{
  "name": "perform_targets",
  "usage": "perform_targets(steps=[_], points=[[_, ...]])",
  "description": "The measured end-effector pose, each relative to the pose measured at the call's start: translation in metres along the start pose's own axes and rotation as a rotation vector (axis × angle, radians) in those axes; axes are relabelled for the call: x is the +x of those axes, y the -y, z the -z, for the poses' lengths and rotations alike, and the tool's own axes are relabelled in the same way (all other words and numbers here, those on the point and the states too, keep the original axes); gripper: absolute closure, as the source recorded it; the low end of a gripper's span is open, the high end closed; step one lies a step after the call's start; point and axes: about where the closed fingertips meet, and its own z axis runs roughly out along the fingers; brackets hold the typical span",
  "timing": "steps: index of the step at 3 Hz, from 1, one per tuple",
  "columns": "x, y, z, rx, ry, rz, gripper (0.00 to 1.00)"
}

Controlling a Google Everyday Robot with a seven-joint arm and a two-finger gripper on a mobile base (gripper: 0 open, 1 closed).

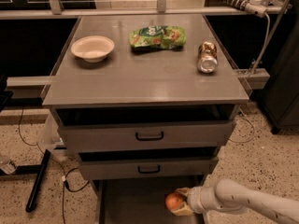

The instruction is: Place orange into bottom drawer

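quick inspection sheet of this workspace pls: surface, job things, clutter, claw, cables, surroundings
surface: grey cabinet top, flat, carrying three items
job's things: orange held by the claw over the right side of the open bottom drawer; not released
clutter: white bowl at left, green bag in the middle, can lying on its side at right
grippers: claw low right, shut on the orange, arm coming in from the right
cables: black cable on the floor at left; grey cord hanging at upper right
surroundings: speckled floor; two upper drawer fronts slightly open
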Motion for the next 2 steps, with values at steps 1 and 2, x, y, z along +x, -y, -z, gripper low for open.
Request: perform_targets(steps=[1, 2], points=[[0.042, 0.009, -0.048, 0.0, 0.019, -0.042, 1.0], [0.078, 0.015, -0.089, 0.015, 0.064, -0.048, 1.0]])
